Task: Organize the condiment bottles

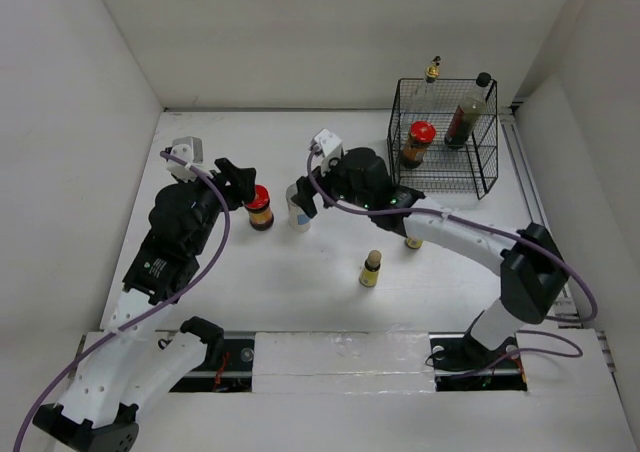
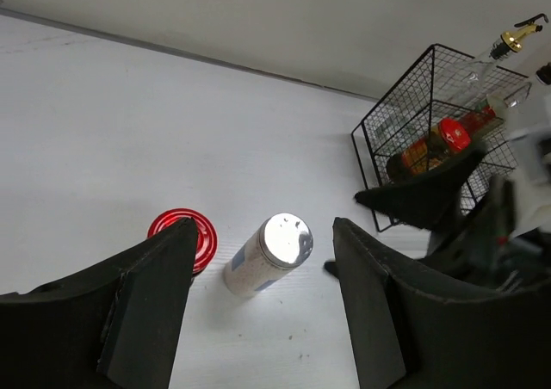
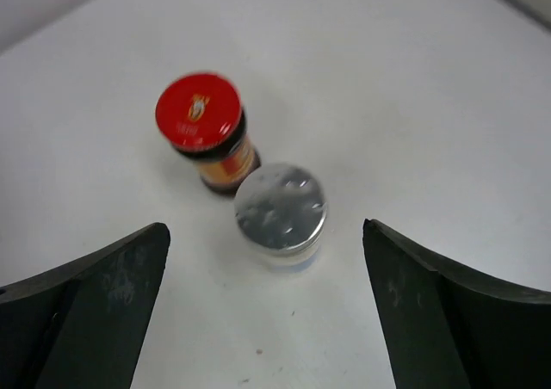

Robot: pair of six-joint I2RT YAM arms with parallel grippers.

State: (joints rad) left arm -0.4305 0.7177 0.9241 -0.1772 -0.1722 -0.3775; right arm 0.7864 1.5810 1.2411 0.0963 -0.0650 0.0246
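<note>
A silver-lidded shaker [image 1: 298, 208] and a red-lidded jar [image 1: 260, 208] stand side by side mid-table. My left gripper [image 1: 240, 182] is open above and just left of the jar [image 2: 182, 232], with the shaker [image 2: 269, 256] between its fingers in its wrist view. My right gripper [image 1: 308, 192] is open above the shaker [image 3: 281, 210], with the jar [image 3: 203, 122] beyond it. One tiny yellow bottle [image 1: 371, 269] stands alone. Another [image 1: 412, 242] is half hidden under my right arm. The basket holds a second red-lidded jar [image 1: 419, 142], the dark black-capped bottle [image 1: 468, 114] and the clear gold-capped bottle [image 1: 431, 80].
The black wire basket [image 1: 490, 167] stands at the back right near the right wall; it also shows in the left wrist view [image 2: 405, 105]. White walls close the table on three sides. My right gripper is over the shaker, and my left gripper is by the red-lidded jar beside it.
</note>
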